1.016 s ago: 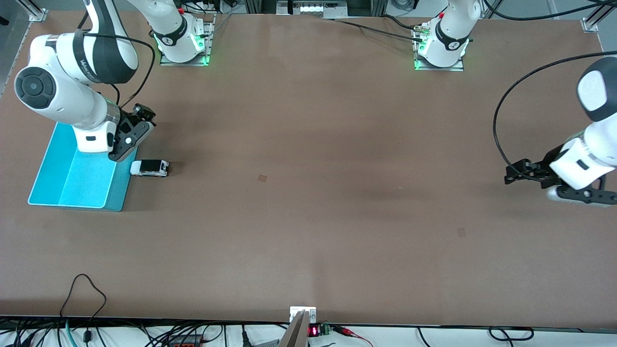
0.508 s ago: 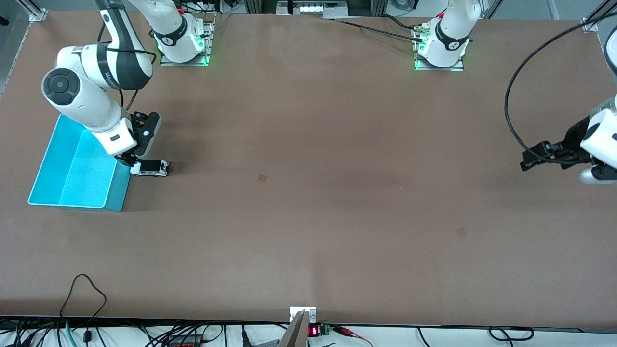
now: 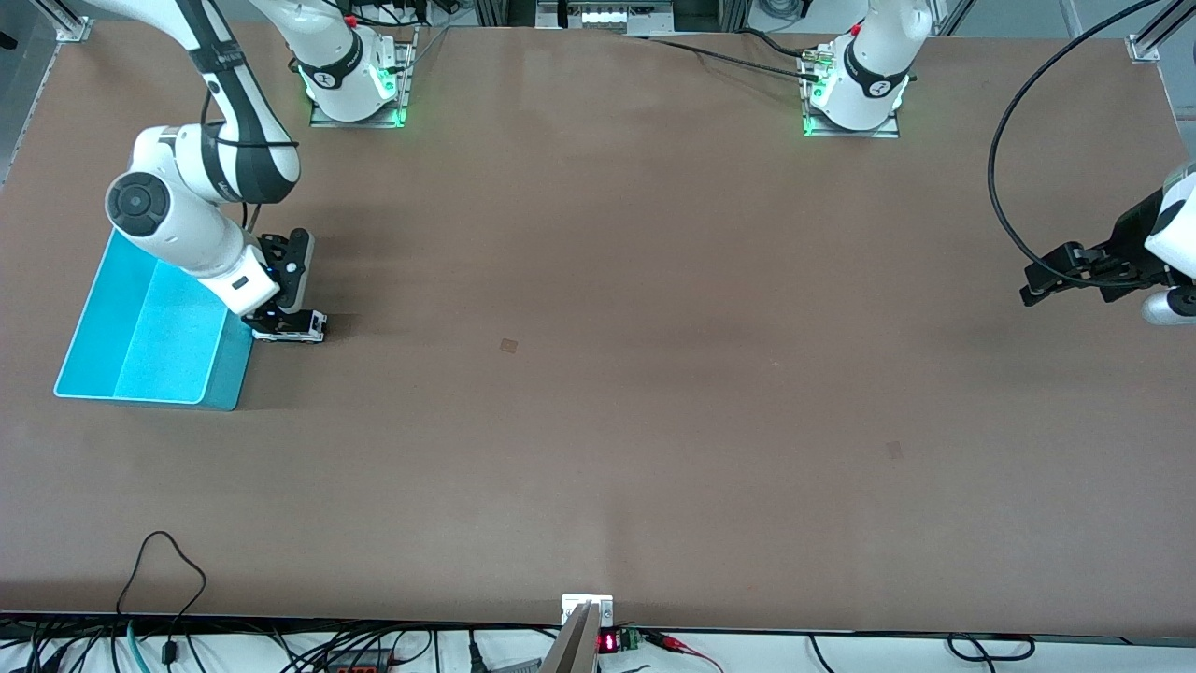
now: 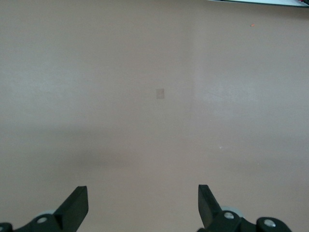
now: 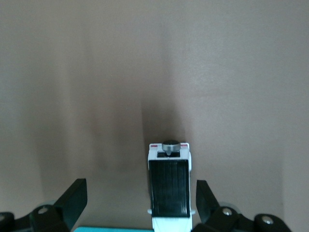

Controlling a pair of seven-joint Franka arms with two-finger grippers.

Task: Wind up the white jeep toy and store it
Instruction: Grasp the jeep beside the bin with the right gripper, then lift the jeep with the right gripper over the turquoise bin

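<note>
The white jeep toy [image 3: 291,326] sits on the table just beside the cyan bin [image 3: 149,327], its long axis pointing away from the bin. The right gripper [image 3: 276,322] is low over the jeep's bin end, fingers spread wide and straddling it in the right wrist view [image 5: 169,186], the forearm slanting down from over the bin. The left gripper [image 3: 1046,280], also wide open, waits well apart at the left arm's end.

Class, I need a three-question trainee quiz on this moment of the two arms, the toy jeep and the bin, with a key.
1. True or false: the white jeep toy lies inside the cyan bin.
2. Which hand is over the jeep? A) left hand B) right hand
3. Fill in: the jeep stands on the table beside the ___.

Key
1. False; it is on the table, below the open fingers of the right hand.
2. B; the left hand waits, open, at the left arm's end of the table.
3. bin
</note>
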